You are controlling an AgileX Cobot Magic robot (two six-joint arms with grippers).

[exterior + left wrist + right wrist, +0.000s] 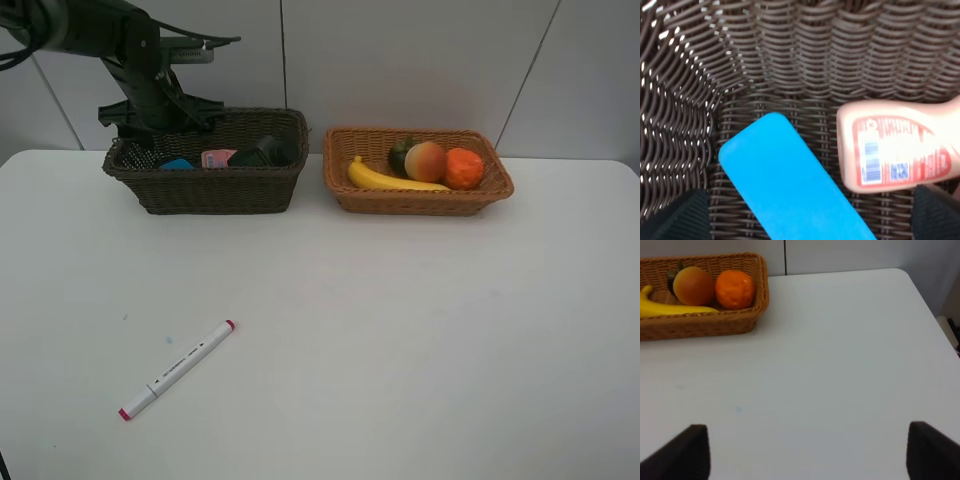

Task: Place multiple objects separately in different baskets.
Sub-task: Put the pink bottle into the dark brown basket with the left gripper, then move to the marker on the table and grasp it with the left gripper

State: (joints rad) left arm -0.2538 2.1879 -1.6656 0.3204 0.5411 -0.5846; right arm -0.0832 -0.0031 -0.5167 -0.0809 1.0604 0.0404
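Marker lies alone on the worktop; left wrist view reveals a blue block beside the pink bottle, both jaws released.

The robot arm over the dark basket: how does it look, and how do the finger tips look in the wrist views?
The left arm is black, with chunky jointed links and a black cable near its top. Its fingertips are dark with a fine ribbed texture. The right fingertips are plain and dark.

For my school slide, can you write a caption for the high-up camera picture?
Left gripper over the dark basket, fruit in the tan basket, one marker lying on the table.
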